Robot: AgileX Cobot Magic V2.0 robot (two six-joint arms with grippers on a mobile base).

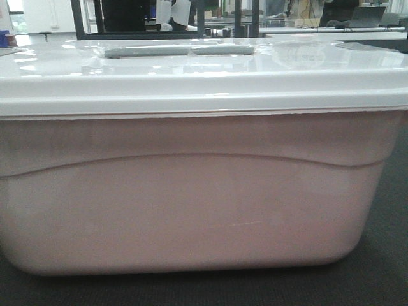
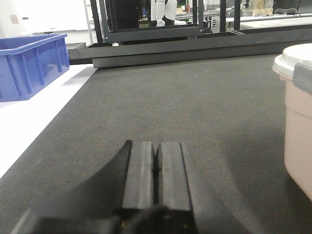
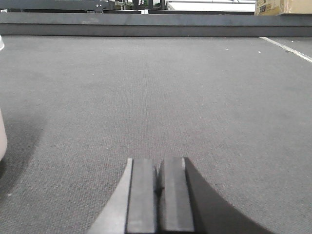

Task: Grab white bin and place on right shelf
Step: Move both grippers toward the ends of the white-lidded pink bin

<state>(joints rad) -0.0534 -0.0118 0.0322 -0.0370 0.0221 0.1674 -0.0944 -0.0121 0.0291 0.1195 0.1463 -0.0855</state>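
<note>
The white bin [image 1: 191,204] fills the front view: a translucent pinkish-white tub with a glossy white lid and a grey handle [image 1: 178,49], standing on dark carpet. Its left end [image 2: 297,126] shows at the right edge of the left wrist view, and a sliver of it [image 3: 2,141] sits at the left edge of the right wrist view. My left gripper [image 2: 156,146] is shut, low over the carpet, left of the bin and apart from it. My right gripper [image 3: 157,163] is shut too, right of the bin, holding nothing. The right shelf is out of view.
A blue bin [image 2: 29,66] stands on a white floor strip at the far left. A dark metal frame [image 2: 151,34] and a low black platform [image 2: 185,51] cross the back. Grey carpet [image 3: 161,83] stretches ahead of the right gripper to a dark ledge [image 3: 146,24].
</note>
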